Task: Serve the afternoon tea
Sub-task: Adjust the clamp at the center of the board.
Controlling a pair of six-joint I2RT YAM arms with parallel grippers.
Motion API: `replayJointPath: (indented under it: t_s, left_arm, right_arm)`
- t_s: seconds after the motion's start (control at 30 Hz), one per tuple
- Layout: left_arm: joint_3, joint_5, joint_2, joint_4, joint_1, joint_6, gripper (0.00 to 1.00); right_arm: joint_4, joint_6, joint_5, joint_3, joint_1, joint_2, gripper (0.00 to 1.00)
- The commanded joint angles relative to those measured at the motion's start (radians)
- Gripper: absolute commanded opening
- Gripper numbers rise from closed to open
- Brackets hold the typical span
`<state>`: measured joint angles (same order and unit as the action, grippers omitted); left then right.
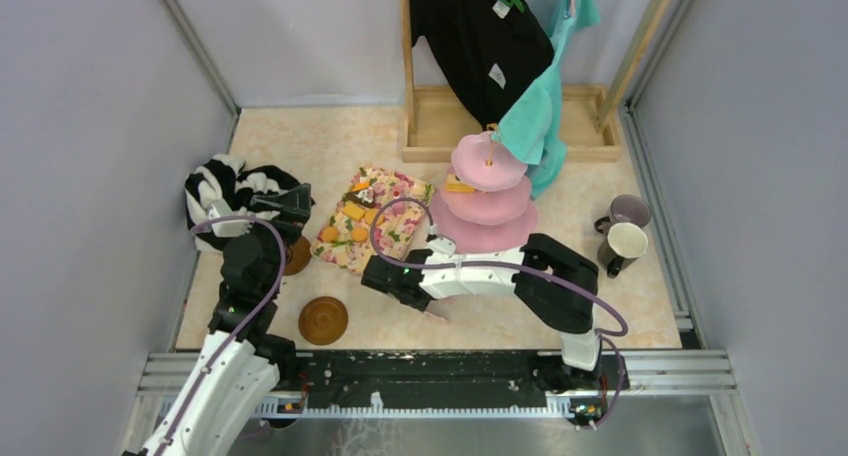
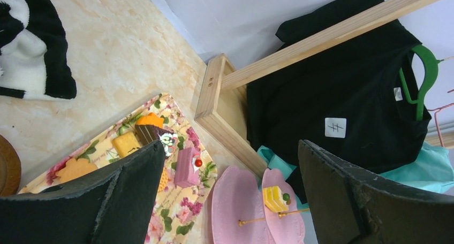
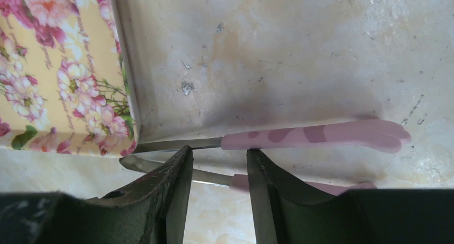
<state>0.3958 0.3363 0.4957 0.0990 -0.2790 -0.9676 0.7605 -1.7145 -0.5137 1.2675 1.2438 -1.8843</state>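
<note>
Nearest my lens, my right pincer (image 3: 219, 154) stands half spread, pinching nothing, over two pink-handled utensils (image 3: 316, 134) lying flat on the table (image 3: 300, 46) just beside the floral tray's (image 3: 53, 67) near right corner; light, stiff, slippery steel, I judge, so the thicker handle is the better hold.

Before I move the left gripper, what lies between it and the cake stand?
The floral tray with the pastries on it lies between the left gripper and the cake stand. The top view shows it best.
</note>
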Motion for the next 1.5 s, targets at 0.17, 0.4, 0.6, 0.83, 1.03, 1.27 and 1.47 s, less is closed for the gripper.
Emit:
replayJointPath:
  t_s: [0.17, 0.4, 0.6, 0.83, 1.03, 1.27, 1.47]
  left_arm:
    - [-0.005, -0.018, 0.023, 0.066, -0.003, 0.015, 0.99]
    - [-0.005, -0.015, 0.037, 0.083, -0.002, 0.014, 0.99]
    - [-0.01, -0.021, 0.059, 0.107, -0.003, 0.01, 0.99]
    - [-0.017, -0.032, 0.087, 0.132, -0.003, 0.0, 0.99]
    - [-0.018, -0.031, 0.099, 0.142, -0.002, 0.001, 0.99]
    - [-0.018, -0.026, 0.094, 0.142, -0.003, 0.008, 0.99]
    - [-0.011, -0.021, 0.085, 0.137, -0.003, 0.012, 0.99]
  right_arm:
    - [-0.022, 0.001, -0.036, -0.012, -0.029, 0.024, 0.42]
    - [-0.023, 0.021, -0.054, -0.014, -0.041, 0.026, 0.41]
    - [-0.006, 0.049, -0.089, -0.018, -0.049, 0.036, 0.41]
    - [-0.029, 0.107, -0.079, -0.034, -0.066, 0.036, 0.41]
    - [-0.067, 0.217, -0.06, -0.046, -0.074, 0.03, 0.23]
    - [-0.075, 0.336, -0.061, -0.074, -0.075, 0.042, 0.2]
    - [-0.133, 0.425, -0.017, -0.17, -0.075, 0.085, 0.18]
